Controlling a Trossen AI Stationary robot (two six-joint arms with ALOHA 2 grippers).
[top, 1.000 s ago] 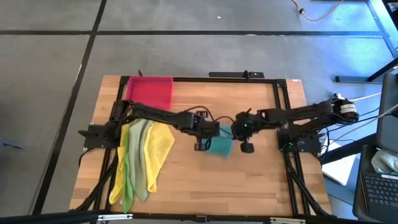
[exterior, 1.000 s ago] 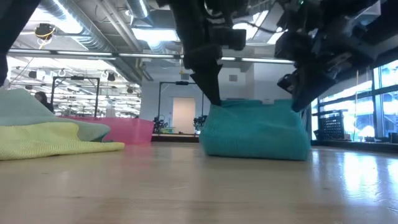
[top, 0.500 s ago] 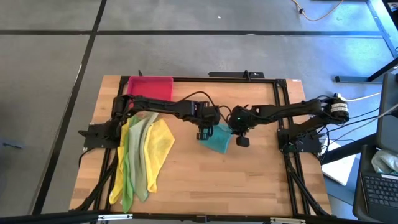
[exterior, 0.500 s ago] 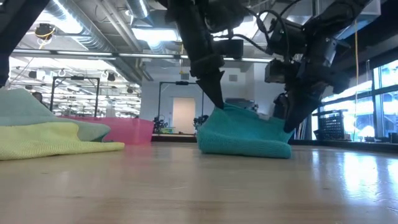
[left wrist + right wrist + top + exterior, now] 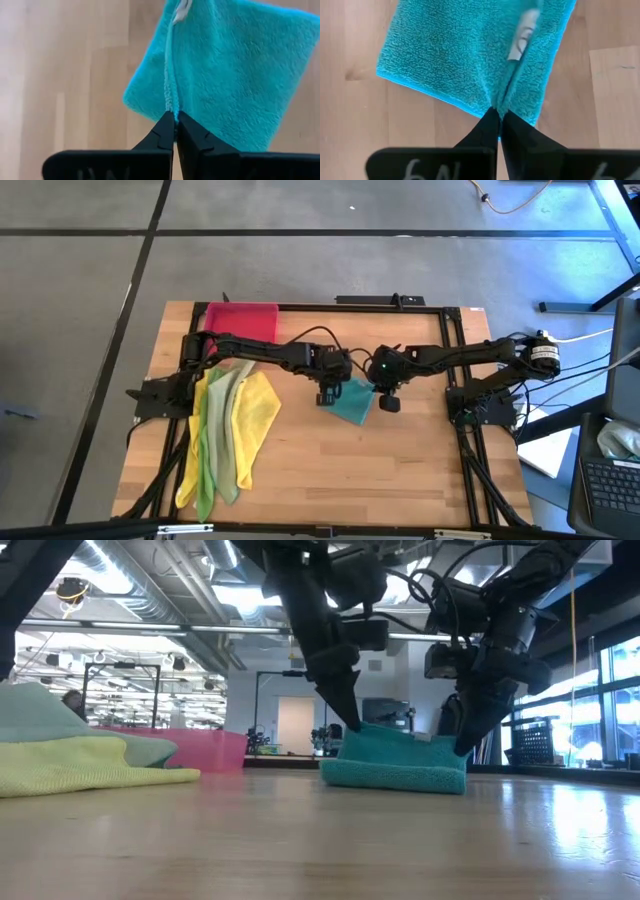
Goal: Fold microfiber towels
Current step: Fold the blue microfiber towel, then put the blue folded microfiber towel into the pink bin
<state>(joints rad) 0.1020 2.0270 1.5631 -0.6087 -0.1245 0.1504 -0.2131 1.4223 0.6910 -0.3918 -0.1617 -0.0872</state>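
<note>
A teal microfiber towel [image 5: 352, 404] lies folded near the table's middle, and it also shows in the low view [image 5: 395, 768]. My left gripper [image 5: 324, 398] is shut on its left end. My right gripper [image 5: 386, 404] is shut on its right end. Both slant down onto it from above. A pile of yellow and green towels [image 5: 232, 430] lies spread on the table's left side, untouched. My left gripper pinches a raised ridge of the teal towel's top layers [image 5: 171, 102] between its two fingertips, at the towel's left end [image 5: 356, 730]. The fingers slant down from above. The towel rests on the table. My right gripper pinches a puckered fold of the towel's top [image 5: 501, 102] at its right end [image 5: 460, 746], near a white label. Its fingers slant down from above. The towel lies on the table, sagging slightly between the two holds.
A pink-red tray [image 5: 242, 326] stands at the far left of the table. The towel pile [image 5: 90, 762] fills the left side. Bare wood lies along the near edge [image 5: 340, 480] and right of the teal towel.
Both grippers have sunk and gone a little toward the far edge, and my right gripper has come closer to the left one. The teal towel, which stood tall between them, now lies lower and flatter on the table. Both grippers stay shut.
</note>
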